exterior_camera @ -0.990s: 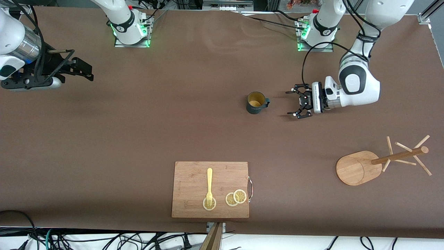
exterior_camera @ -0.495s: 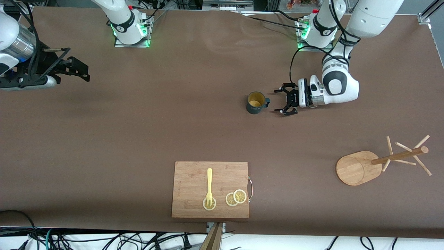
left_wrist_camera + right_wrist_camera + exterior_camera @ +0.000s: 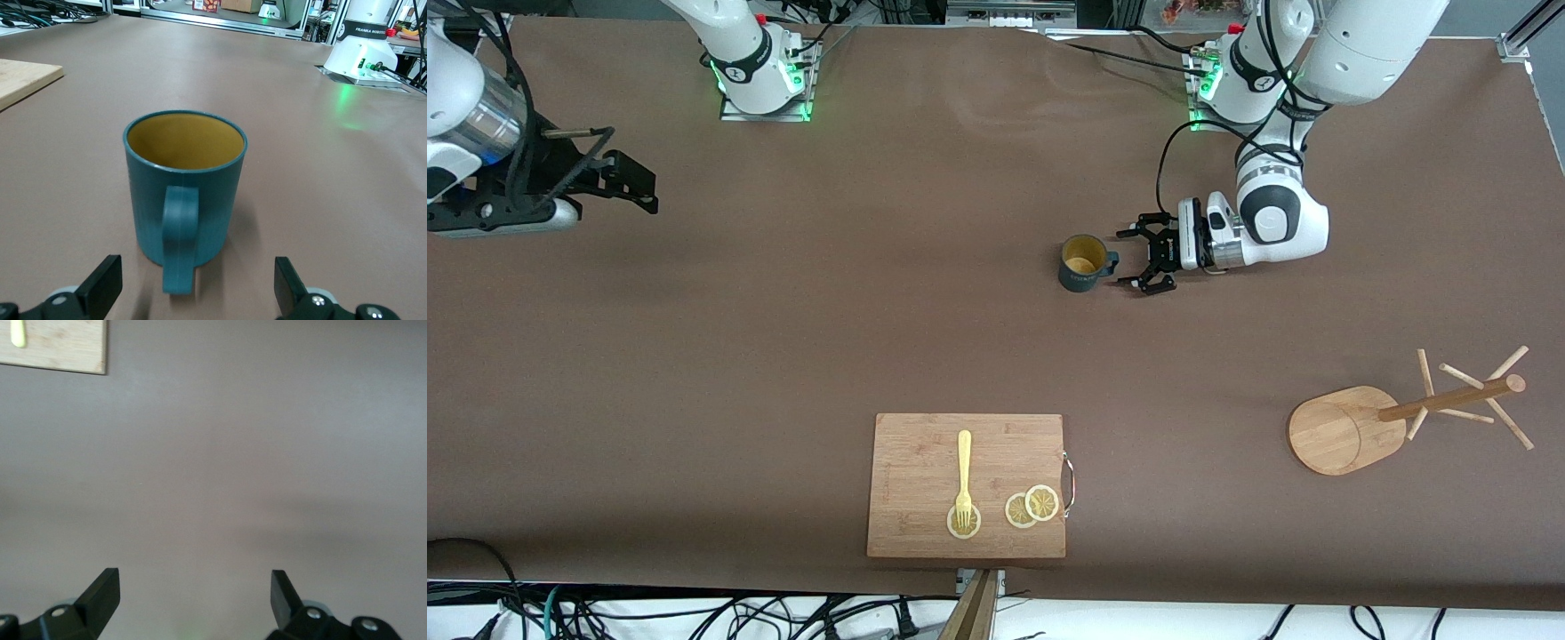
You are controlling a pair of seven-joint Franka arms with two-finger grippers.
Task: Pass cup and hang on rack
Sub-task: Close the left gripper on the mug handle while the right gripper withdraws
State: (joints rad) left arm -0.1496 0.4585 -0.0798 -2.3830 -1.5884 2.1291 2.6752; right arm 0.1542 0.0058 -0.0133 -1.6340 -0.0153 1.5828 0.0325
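The cup (image 3: 1083, 264), dark teal with a yellow-ochre inside, stands upright on the brown table, its loop handle (image 3: 1112, 260) turned toward the left arm's end. My left gripper (image 3: 1130, 260) is low and level beside it, open, its fingertips on either side of the handle's outer end without touching. In the left wrist view the cup (image 3: 185, 193) fills the middle, its handle facing the open left gripper (image 3: 197, 280). The rack (image 3: 1449, 402) stands nearer the front camera, toward the left arm's end. My right gripper (image 3: 640, 182) waits open and empty at the right arm's end, over bare table (image 3: 195, 587).
A wooden cutting board (image 3: 925, 462) with a metal handle lies near the front edge, carrying a yellow fork (image 3: 963, 462) and lemon slices (image 3: 1032, 507). Its corner shows in both wrist views (image 3: 20, 77) (image 3: 60, 347). The right arm's base (image 3: 363, 57) shows in the left wrist view.
My left gripper has slid along the table toward the cup, closing the gap to the handle, still open. The cup has not moved. The right arm has only shifted slightly.
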